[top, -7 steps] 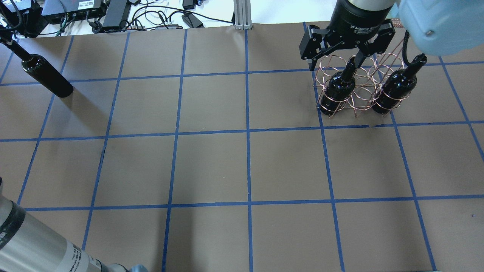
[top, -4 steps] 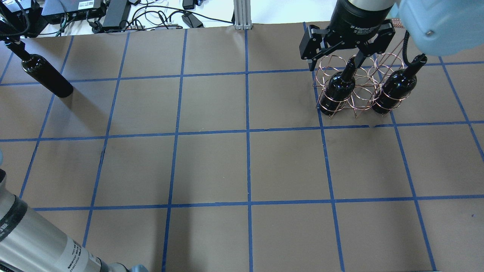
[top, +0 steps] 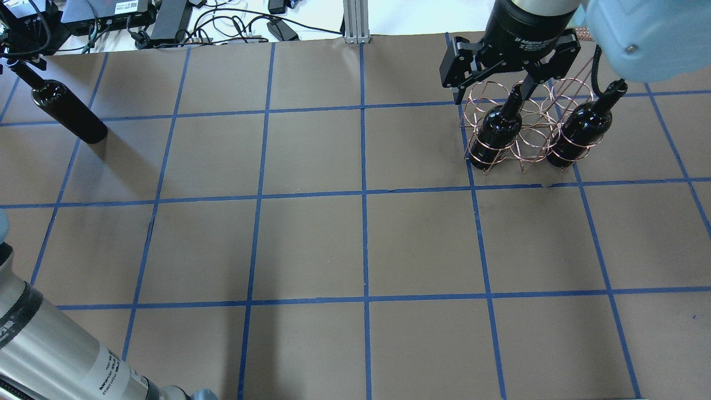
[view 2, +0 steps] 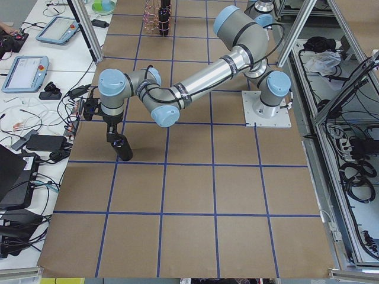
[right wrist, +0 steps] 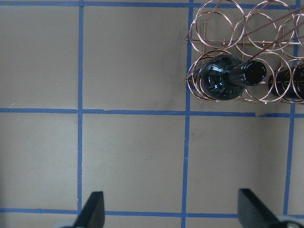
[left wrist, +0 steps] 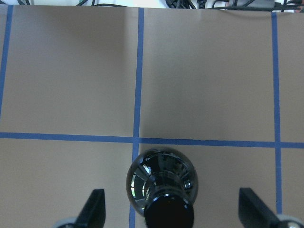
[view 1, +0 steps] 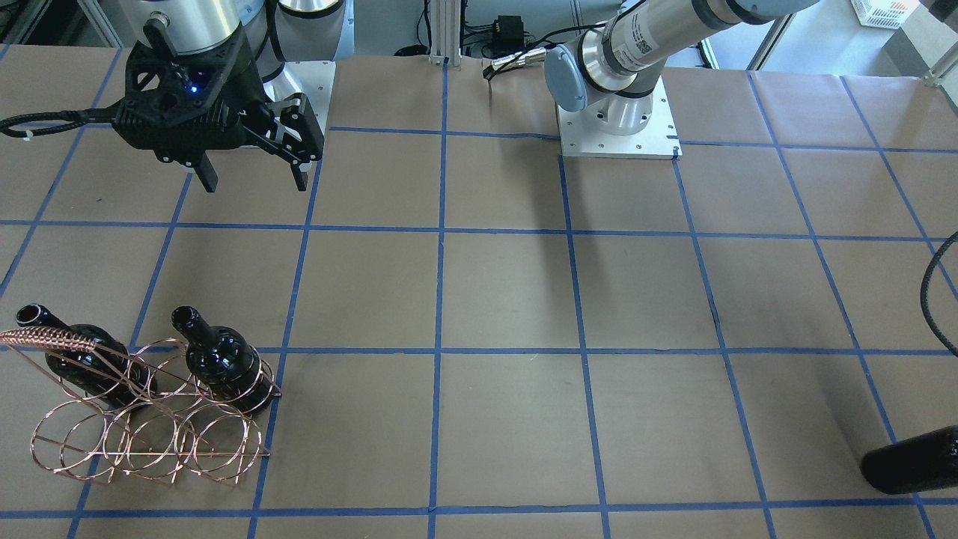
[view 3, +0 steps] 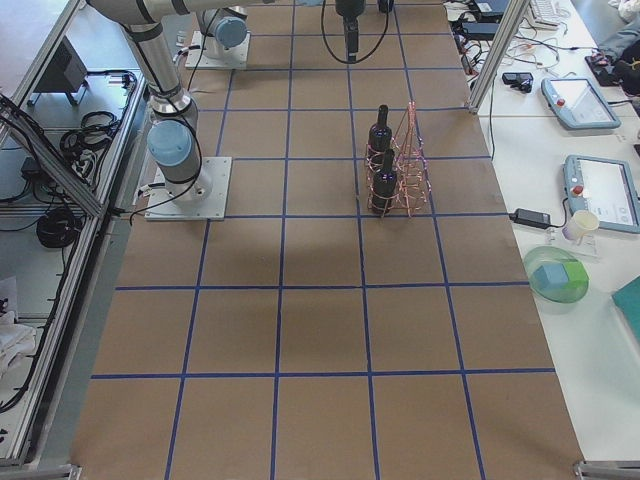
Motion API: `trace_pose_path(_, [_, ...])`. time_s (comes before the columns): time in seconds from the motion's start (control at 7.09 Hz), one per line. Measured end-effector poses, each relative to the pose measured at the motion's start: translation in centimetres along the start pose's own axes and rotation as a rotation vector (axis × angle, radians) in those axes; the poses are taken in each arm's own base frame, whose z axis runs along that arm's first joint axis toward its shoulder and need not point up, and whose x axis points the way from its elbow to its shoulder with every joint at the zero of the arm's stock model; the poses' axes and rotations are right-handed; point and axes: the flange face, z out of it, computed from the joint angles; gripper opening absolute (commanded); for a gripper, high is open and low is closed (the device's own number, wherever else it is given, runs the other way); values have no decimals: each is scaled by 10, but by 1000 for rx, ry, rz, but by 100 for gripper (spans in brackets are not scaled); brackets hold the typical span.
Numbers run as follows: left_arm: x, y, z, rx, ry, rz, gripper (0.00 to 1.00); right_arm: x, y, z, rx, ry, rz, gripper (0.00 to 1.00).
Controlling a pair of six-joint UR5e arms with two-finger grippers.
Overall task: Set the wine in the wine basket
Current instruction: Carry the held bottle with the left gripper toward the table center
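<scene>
The copper wire wine basket (top: 532,145) (view 1: 75,449) stands at the far right of the table. Two black wine bottles (top: 497,130) (top: 580,133) stand upright in its near rings. My right gripper (top: 492,95) (view 1: 254,182) is open and empty, held high above bare table on the near side of the basket. The right wrist view shows the basket (right wrist: 223,28) beyond. A third bottle (top: 69,111) (view 1: 909,460) stands on the table at the far left. My left gripper (left wrist: 171,191) is open, with its fingers on either side of this bottle's neck (left wrist: 161,185), apart from it.
Cables and electronics (top: 166,22) lie beyond the table's far edge, beside an aluminium post (top: 355,22). The arm's base plate (view 1: 617,127) sits on the robot's side. Tablets (view 2: 23,71) lie on a side table past the far edge.
My left arm's forearm has shifted a little at the view's lower left, and its gripper shows more around the left bottle's neck. The right gripper has hardly moved.
</scene>
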Motion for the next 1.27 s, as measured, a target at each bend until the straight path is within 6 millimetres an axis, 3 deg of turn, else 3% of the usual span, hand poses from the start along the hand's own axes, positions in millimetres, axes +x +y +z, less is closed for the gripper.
trace_pose_path(0.28, [-1,0,5,-4,4,6,69,0,0,0,0,0,0,100])
trace_pose_path(0.71, [-2,0,10,1,1,21,57,0,0,0,0,-1,1,100])
trace_pose_path(0.85, [-2,0,10,3,-1,26,45,0,0,0,0,-1,2,100])
trace_pose_path(0.99, [-2,-1,10,8,-3,31,18,0,0,0,0,-1,2,100])
trace_pose_path(1.13, [-2,-1,10,13,-6,36,0,0,0,0,0,-1,2,100])
trace_pose_path(1.27, [-2,-1,11,14,-5,37,0,0,0,0,0,-1,2,100])
